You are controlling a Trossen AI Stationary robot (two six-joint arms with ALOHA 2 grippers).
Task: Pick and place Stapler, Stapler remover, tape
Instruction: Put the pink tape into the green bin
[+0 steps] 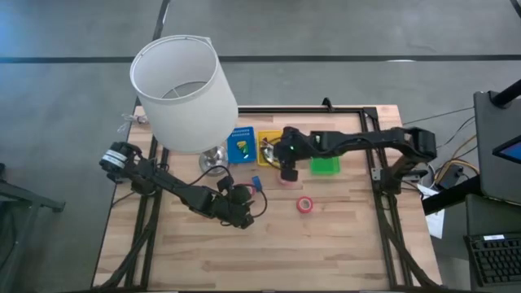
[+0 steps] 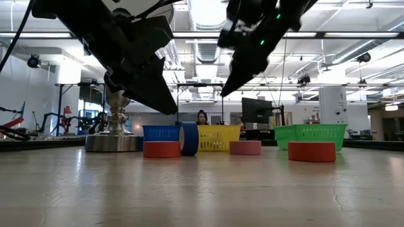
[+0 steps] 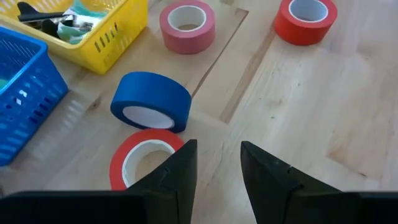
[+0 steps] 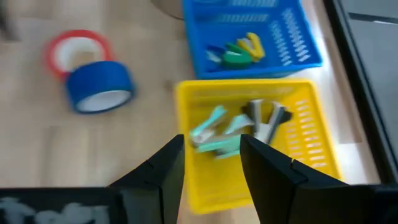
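Observation:
My left gripper is open and hovers well above the table beside a red tape roll that lies flat. A blue roll stands on its edge behind that one. A pink roll and a second red roll lie flat farther off. My right gripper is open and empty above the yellow tray. In that tray lie a teal stapler and the silvery stapler remover with dark parts.
A lamp with a big white shade and a metal base stands at the table's far left. A blue tray holds small coloured pieces; a green tray sits to the right. Bare wood lies toward the near edge.

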